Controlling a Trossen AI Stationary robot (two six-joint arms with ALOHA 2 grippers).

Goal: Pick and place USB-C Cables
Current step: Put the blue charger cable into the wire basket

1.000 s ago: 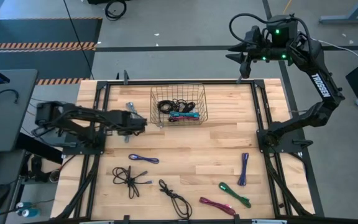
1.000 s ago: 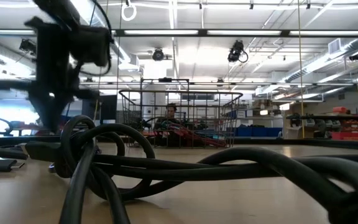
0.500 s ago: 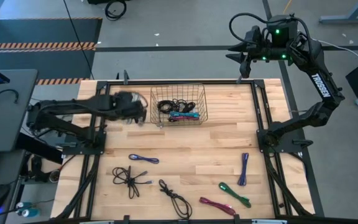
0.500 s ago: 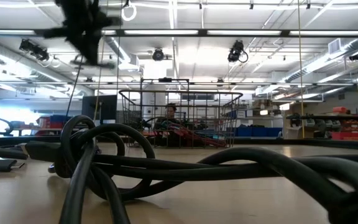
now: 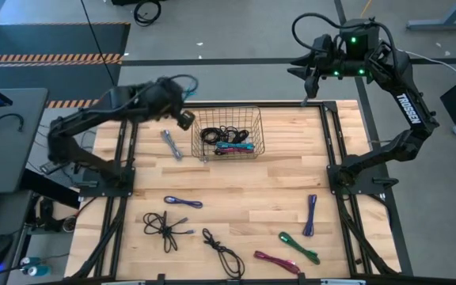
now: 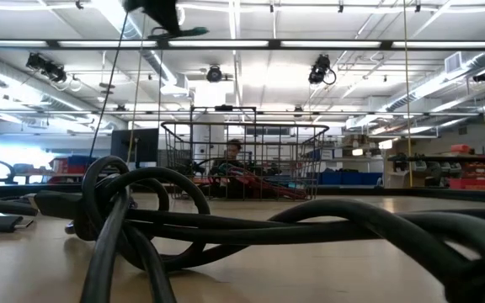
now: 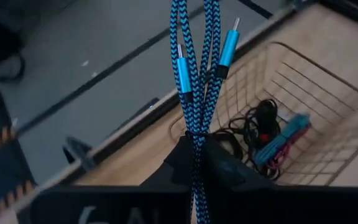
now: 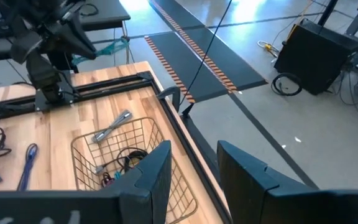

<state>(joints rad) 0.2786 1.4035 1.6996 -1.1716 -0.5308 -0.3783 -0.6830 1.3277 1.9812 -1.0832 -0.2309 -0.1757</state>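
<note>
The left gripper [image 7: 194, 155], upper left of the high view beside the wire basket [image 5: 196, 141], is clamped mid-bundle on a light, limp blue braided cable [image 7: 194, 68]; its 2 plugs dangle. The right gripper [image 8: 194, 163] stands apart, empty.

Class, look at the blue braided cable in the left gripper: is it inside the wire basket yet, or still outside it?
Outside. The blue cable hangs folded from the shut left gripper, raised beside the wire basket, not in it.
</note>
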